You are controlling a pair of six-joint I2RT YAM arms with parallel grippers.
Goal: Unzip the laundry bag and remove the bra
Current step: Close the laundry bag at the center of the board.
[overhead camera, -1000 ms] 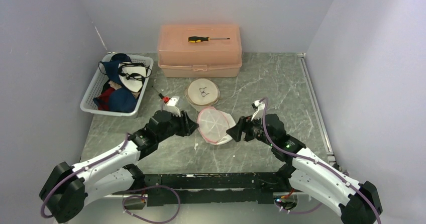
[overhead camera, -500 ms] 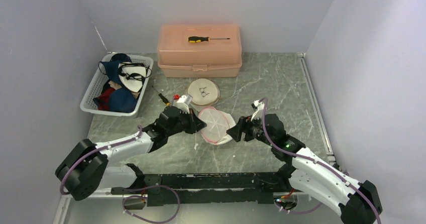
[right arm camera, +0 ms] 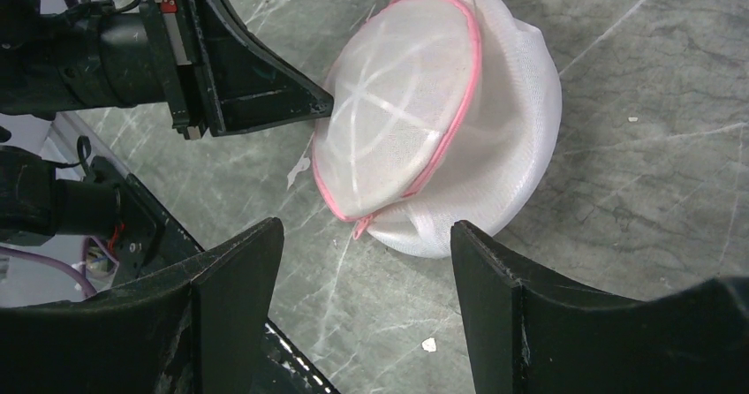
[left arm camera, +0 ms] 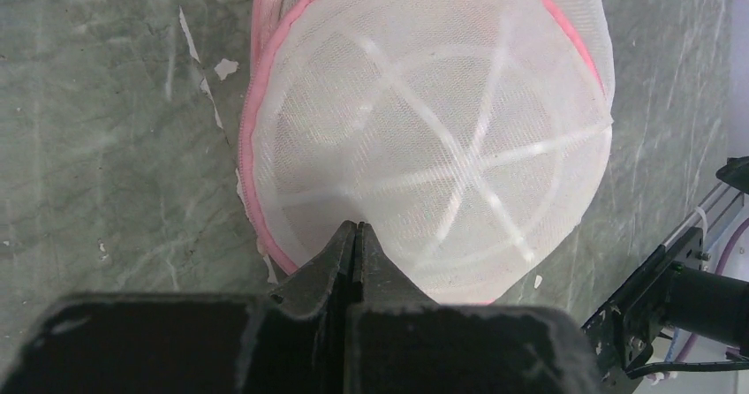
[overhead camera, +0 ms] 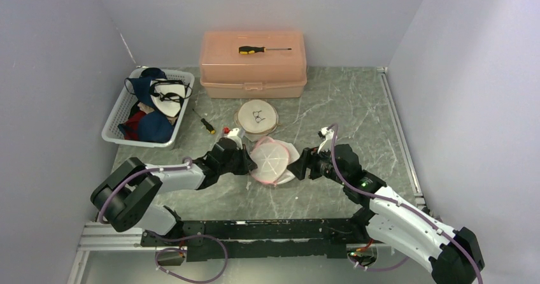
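The laundry bag (overhead camera: 272, 160) is a round white mesh dome with a pink zipper rim, lying at the table's middle; it also shows in the left wrist view (left arm camera: 442, 138) and the right wrist view (right arm camera: 415, 138). The bra is hidden inside the bag. My left gripper (overhead camera: 250, 163) is shut, its tips (left arm camera: 355, 226) pressed against the mesh at the bag's left edge. My right gripper (overhead camera: 299, 166) is open and empty just right of the bag. The pink zipper pull (right arm camera: 363, 225) hangs at the bag's front edge, beyond its fingers (right arm camera: 366, 235).
A pink toolbox (overhead camera: 253, 64) with a screwdriver (overhead camera: 262, 49) on its lid stands at the back. A white basket (overhead camera: 148, 107) of clothes stands at the back left. A round beige pouch (overhead camera: 256, 116) and a small screwdriver (overhead camera: 208, 125) lie behind the bag.
My left arm has stretched right and lower, bringing its shut gripper against the bag's left edge. The bag's top has tipped slightly. The right arm has not moved.
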